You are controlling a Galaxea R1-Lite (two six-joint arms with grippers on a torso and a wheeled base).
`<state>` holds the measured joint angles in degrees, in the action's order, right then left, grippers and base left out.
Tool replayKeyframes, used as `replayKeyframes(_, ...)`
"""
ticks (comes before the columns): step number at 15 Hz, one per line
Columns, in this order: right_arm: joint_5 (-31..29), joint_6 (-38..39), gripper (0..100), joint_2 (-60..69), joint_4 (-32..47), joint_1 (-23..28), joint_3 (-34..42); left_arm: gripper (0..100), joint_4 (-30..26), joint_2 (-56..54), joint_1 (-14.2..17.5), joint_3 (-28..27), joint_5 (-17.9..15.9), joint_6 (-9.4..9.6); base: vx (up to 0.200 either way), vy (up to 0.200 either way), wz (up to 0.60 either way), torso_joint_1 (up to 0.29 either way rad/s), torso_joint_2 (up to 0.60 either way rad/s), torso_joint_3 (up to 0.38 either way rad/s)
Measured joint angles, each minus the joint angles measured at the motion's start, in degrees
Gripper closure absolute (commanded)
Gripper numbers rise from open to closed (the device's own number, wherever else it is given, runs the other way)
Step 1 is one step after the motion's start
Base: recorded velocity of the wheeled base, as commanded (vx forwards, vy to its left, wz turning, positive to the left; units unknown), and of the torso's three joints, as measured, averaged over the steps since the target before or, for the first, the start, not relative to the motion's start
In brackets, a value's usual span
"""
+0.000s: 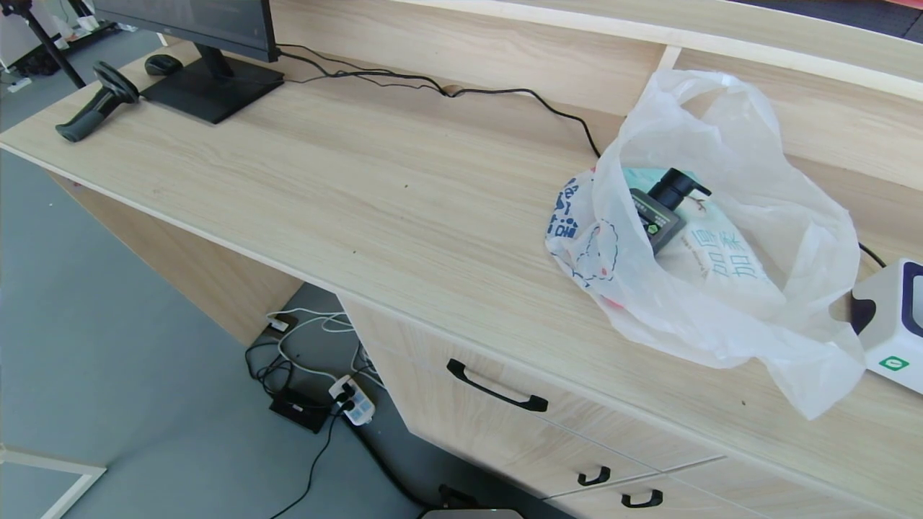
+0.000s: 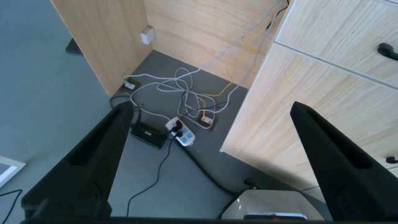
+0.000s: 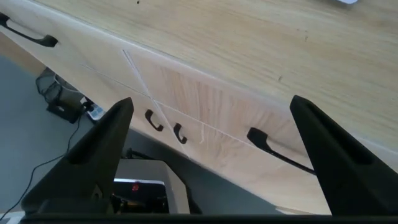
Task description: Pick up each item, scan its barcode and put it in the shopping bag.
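A translucent white shopping bag (image 1: 728,216) lies open on the wooden counter (image 1: 375,202), toward its right end. Inside it rest a dark pump bottle (image 1: 660,209) and a pale soft packet (image 1: 728,263) with teal print. A black handheld barcode scanner (image 1: 97,104) lies at the counter's far left. My left gripper (image 2: 208,162) hangs open a little above counter height, over the floor and cables. My right gripper (image 3: 211,155) is open too, a little above counter height in front of the counter, with nothing between its fingers.
A black monitor stand (image 1: 213,86) and a mouse (image 1: 163,64) sit at the back left, with a black cable (image 1: 447,90) trailing across to the bag. A white payment terminal (image 1: 894,324) stands at the right edge. A power strip (image 1: 353,404) and wires lie on the floor.
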<state>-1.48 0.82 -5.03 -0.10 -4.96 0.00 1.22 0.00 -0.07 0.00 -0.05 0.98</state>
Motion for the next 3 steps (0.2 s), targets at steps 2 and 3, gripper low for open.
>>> replayKeyframes(2, 0.0, -0.1, 0, 0.0, 0.0, 0.0, 0.0, 0, 0.0, 0.0, 0.0, 0.0, 0.0, 0.0, 0.0, 0.0, 0.0, 0.0, 0.0, 0.0)
replayKeyframes(3, 0.0, -0.4, 0, 0.0, 0.0, 0.0, 0.0, 0, 0.0, 0.0, 0.0, 0.0, 0.0, 0.0, 0.0, 0.0, 0.0, 0.0, 0.0, 0.0)
